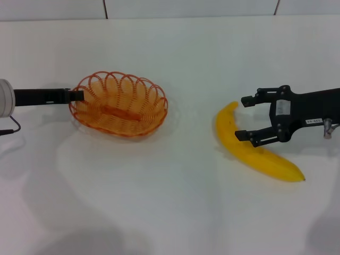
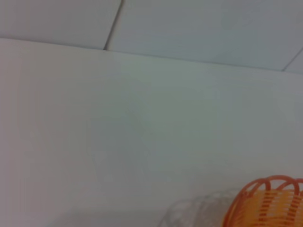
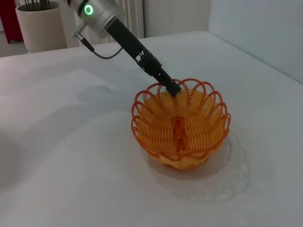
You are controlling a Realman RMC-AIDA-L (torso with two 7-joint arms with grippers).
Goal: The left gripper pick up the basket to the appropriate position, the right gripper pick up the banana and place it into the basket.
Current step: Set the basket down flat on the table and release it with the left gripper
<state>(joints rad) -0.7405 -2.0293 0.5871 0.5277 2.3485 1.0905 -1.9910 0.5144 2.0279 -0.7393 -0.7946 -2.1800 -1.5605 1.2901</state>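
The orange wire basket sits left of centre on the white table, also seen in the right wrist view and at a corner of the left wrist view. My left gripper reaches in from the left and is shut on the basket's left rim; the right wrist view shows its black tip clamped on the looped edge. The yellow banana lies on the table at the right. My right gripper is open just right of the banana's upper end, its lower finger over the banana's middle.
A white table spreads all around, with a tiled wall behind its far edge. A thin black cable hangs from the left arm's wrist. In the right wrist view a pale plant pot stands beyond the table.
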